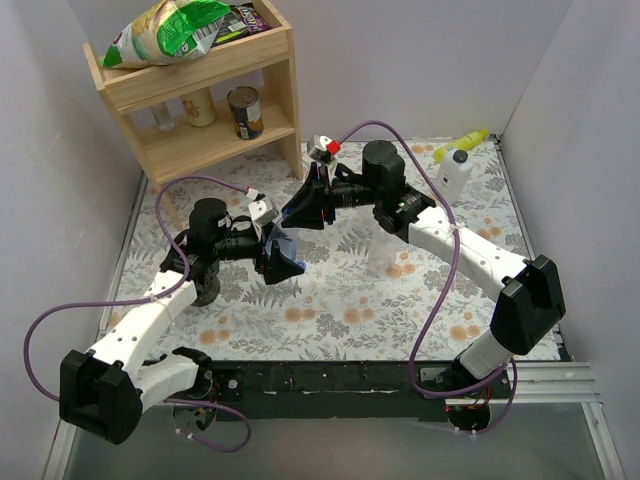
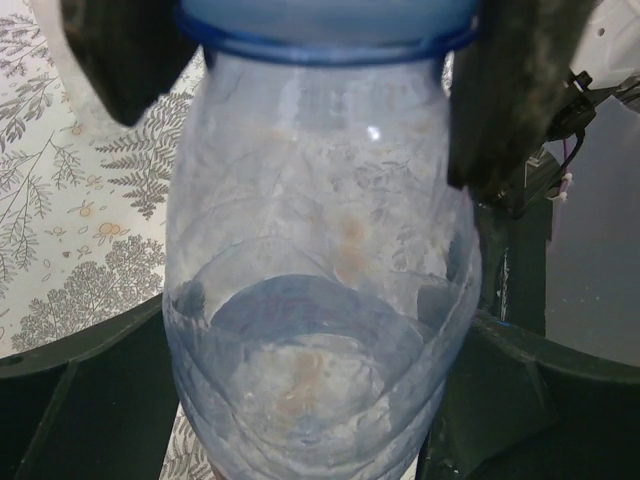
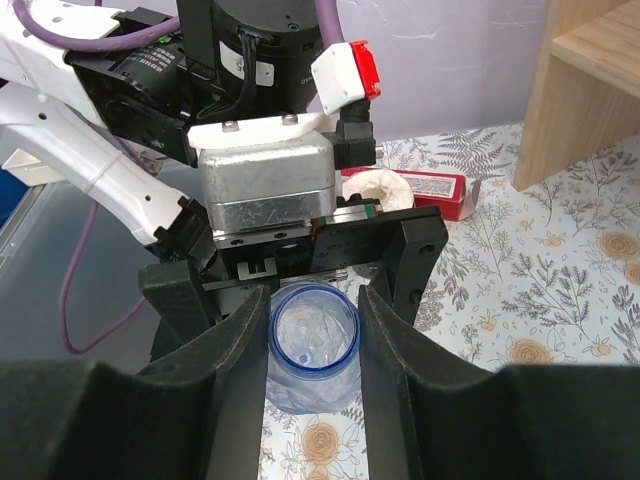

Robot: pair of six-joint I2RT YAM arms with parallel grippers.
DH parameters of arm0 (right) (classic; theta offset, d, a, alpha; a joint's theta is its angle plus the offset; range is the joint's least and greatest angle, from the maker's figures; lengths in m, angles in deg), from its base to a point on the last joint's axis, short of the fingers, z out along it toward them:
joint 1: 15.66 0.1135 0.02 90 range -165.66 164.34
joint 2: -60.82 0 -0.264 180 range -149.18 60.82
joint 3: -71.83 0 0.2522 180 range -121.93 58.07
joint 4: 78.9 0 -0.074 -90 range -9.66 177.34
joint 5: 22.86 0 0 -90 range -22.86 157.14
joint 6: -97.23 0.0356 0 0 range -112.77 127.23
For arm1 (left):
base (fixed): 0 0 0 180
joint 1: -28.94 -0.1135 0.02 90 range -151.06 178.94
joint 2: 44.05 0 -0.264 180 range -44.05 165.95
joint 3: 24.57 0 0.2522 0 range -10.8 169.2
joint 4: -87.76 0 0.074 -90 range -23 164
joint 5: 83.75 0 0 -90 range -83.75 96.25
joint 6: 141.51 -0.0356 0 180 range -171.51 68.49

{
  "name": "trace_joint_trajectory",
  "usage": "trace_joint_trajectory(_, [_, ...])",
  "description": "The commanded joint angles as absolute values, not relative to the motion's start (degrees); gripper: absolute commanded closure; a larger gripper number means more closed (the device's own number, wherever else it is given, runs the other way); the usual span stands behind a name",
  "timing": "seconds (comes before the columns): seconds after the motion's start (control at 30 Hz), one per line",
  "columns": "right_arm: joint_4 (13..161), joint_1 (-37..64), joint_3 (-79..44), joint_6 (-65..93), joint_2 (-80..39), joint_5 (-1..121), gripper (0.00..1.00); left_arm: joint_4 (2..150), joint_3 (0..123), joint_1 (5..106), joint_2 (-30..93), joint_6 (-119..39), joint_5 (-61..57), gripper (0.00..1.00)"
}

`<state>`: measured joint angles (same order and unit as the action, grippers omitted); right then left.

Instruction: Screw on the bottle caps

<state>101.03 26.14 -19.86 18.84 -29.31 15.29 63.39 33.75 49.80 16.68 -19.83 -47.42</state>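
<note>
Nearest the arms' bases, the left end effector is spread wide around the body of a clear bottle. Its fingers lie right against the thin walls on both sides. Whether they press or only flank it, I cannot tell. The bottle is held up over the left-middle of the flowered counter, neck pointing away from the left wrist. Just beyond, the right end effector meets it nose to nose, fingers drawn in narrow and clamped on the blue cap sitting on the neck.

The main risk, as I judge it, is a slack hold on the body. If the cap is turned then, the whole bottle would spin with it and nothing would tighten, or the bottle could sag from the cap alone. Too hard a squeeze would buckle the soft wall and tip the neck off line, so the cap could bite crooked. The two wrists are also very close, so a large twist could knock them together.

Further out, a second clear bottle stands just beside the right forearm, where a sweep of that arm could topple it. A white bottle with a dark cap stands at the far right. At the far left, the wooden shelf holds a can and a snack bag, well apart from the work.
</note>
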Motion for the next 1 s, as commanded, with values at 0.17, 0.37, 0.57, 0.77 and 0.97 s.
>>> trace_joint_trajectory(0.17, [101.94, 26.53, -24.45, 17.25, -30.5, 14.23, 0.82, 67.59, 33.23, 50.03, 17.82, -16.71, -51.31, 0.31])
trace_joint_trajectory(0.37, [103.24, 26.09, -26.21, 16.97, -32.17, 9.06, 0.78, 65.75, 34.72, 49.94, 18.96, -17.84, -50.62, 0.5])
trace_joint_trajectory(0.57, [102.99, 21.02, -32.62, 19.7, -33.31, 1.93, 0.29, 61.96, 36.75, 48.98, 18.88, -21.45, -48.07, 0.62])
trace_joint_trajectory(0.77, [72.57, 18.35, -47.38, -5.6, -35.86, 11.57, 0.26, 57.75, 37.62, 46.87, 12.47, -25.49, -43.24, 0.68])
trace_joint_trajectory(0.97, [58.97, 21.68, -49.24, -23.16, -40.16, 25.56, 0.42, 54.05, 33.85, 46.16, 0.61, -26.04, -34.29, 1.0])
